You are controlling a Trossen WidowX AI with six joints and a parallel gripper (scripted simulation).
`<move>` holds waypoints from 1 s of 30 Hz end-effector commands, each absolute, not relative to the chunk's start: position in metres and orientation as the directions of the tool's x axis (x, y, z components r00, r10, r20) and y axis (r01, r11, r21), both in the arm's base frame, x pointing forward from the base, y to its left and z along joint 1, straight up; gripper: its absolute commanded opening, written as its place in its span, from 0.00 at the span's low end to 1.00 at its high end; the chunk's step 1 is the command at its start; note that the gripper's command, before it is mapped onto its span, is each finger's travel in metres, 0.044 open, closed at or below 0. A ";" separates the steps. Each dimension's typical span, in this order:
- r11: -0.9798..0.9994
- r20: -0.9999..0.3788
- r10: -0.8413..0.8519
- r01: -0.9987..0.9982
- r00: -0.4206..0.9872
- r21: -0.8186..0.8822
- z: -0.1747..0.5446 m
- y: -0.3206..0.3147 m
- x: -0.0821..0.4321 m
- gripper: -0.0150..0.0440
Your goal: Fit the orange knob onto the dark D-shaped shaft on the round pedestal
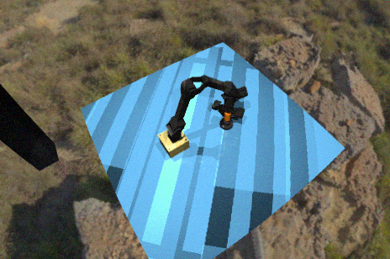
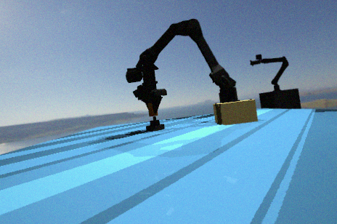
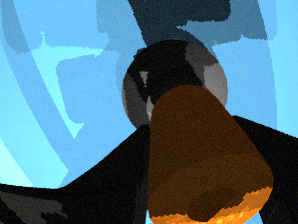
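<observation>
The orange knob (image 1: 227, 117) (image 2: 151, 109) (image 3: 197, 135) is upright between the fingers of my gripper (image 2: 153, 108), which is shut on it. The round dark pedestal (image 1: 226, 125) (image 2: 155, 127) (image 3: 217, 82) stands on the striped blue table directly below. In the exterior view a short length of the dark shaft (image 2: 155, 119) shows between the knob's lower end and the pedestal. The knob's lower end is at or very near the shaft's top; whether they touch is too small to tell. In the wrist view the knob hides the shaft's top. The flat sides are not visible.
My arm's yellow base block (image 1: 173, 146) (image 2: 236, 112) stands on the table. A second dark arm on a black block (image 2: 279, 99) is at the back right in the exterior view. A large black bar (image 1: 25, 134) shows at the left in the top view.
</observation>
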State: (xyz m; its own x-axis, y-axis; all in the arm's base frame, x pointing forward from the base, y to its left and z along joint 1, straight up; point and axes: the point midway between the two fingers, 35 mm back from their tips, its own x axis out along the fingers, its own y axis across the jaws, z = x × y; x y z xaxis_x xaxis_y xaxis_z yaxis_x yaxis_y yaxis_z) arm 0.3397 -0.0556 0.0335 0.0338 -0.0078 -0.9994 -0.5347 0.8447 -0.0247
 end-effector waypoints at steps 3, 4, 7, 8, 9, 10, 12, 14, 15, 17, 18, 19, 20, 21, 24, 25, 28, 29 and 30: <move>0.841 -0.999 -0.004 -0.541 0.035 -0.022 0.031 -0.055 0.337 0.25; 0.841 -0.999 -0.004 -0.541 0.035 -0.022 0.030 -0.055 0.337 0.25; 0.841 -0.999 -0.004 -0.541 0.035 -0.022 0.033 -0.055 0.337 0.25; 0.841 -0.999 -0.004 -0.541 0.035 -0.022 0.034 -0.055 0.338 0.25; 0.841 -0.999 -0.004 -0.541 0.035 -0.022 0.034 -0.055 0.338 0.25; 0.841 -0.999 -0.004 -0.541 0.035 -0.022 0.035 -0.055 0.338 0.25; 0.827 -0.999 -0.004 -0.562 0.035 -0.023 0.035 -0.055 0.338 0.25; 0.791 -0.999 -0.004 -0.611 0.035 -0.024 0.035 -0.055 0.338 0.25; 0.767 -0.999 -0.004 -0.641 0.035 -0.025 0.036 -0.055 0.339 0.25; 0.717 -0.999 -0.004 -0.696 0.035 -0.027 0.036 -0.055 0.340 0.25; 0.710 -0.999 -0.004 -0.704 0.035 -0.027 0.036 -0.055 0.341 0.25; 0.710 -0.999 -0.004 -0.704 0.035 -0.027 0.035 -0.055 0.341 0.25; 0.710 -0.999 -0.004 -0.704 0.035 -0.027 0.035 -0.055 0.341 0.25; 0.710 -0.999 -0.004 -0.704 0.035 -0.027 0.034 -0.055 0.340 0.25; 0.710 -0.999 -0.004 -0.704 0.035 -0.027 0.032 -0.055 0.340 0.25; 0.710 -0.999 -0.004 -0.704 0.035 -0.027 0.032 -0.055 0.340 0.25; 0.710 -0.999 -0.004 -0.704 0.035 -0.027 0.030 -0.055 0.339 0.25; 0.710 -0.999 -0.004 -0.704 0.035 -0.027 0.030 -0.055 0.339 0.25; 0.710 -0.999 -0.004 -0.704 0.035 -0.027 0.031 -0.055 0.338 0.25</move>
